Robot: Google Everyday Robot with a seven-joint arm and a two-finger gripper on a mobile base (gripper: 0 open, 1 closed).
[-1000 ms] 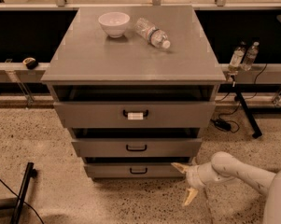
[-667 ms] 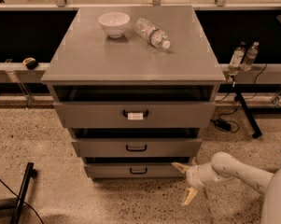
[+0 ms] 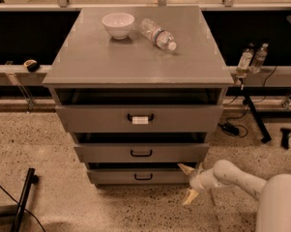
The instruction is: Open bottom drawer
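You've got the gripper [image 3: 188, 182] low at rt, fingers apart, upper tip just by rt end of the bottom drawer [image 3: 113, 177]. Drawer's lowest in the cabinet [image 3: 111, 62], under the mid drawer [image 3: 106, 153]; bowl [image 3: 118, 24] & bottle [image 3: 157, 33] up top.

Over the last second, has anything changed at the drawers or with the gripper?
Barely. The gripper, fingers open, has edged slightly down and left toward the right end of the bottom drawer; it holds nothing. The bottom drawer is no further out, and the bowl and bottle on the cabinet have not moved.
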